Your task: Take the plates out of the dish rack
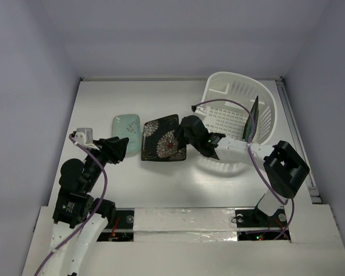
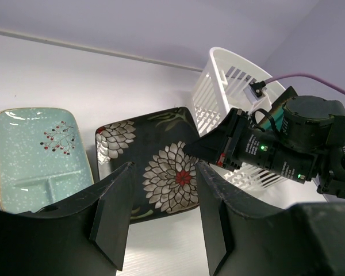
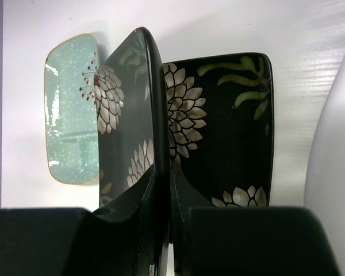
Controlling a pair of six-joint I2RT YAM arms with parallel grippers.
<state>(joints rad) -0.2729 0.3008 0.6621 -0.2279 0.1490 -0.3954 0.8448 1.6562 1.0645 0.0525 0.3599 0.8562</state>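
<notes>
Black fingers of the right gripper (image 3: 162,172) are clamped tight on a dark floral plate (image 3: 126,115), pinching its near rim so it slants down from the gripper, patterned face up. Its thin edge points straight away from the wrist. Directly under it, and spreading out to the right in that wrist view, a second floral plate (image 3: 218,126) lies flat on the table (image 1: 103,103). The mint-green plate (image 3: 69,109) lies flat just beyond, on the other side. That's the relation that matters: the carried plate is tilted, face up, above a flat one, so it looks like it only needs its raised rim lowered to lie face up, stacking or landing beside.

Over on the other side, the left gripper (image 2: 161,215) hangs spread wide and empty, near the mint-green plate and aimed at the flat floral one. Behind the right arm sits the dish rack (image 1: 268,112), with one plate (image 1: 253,119) standing on edge inside; the right arm is clearly the nearer one to it.
</notes>
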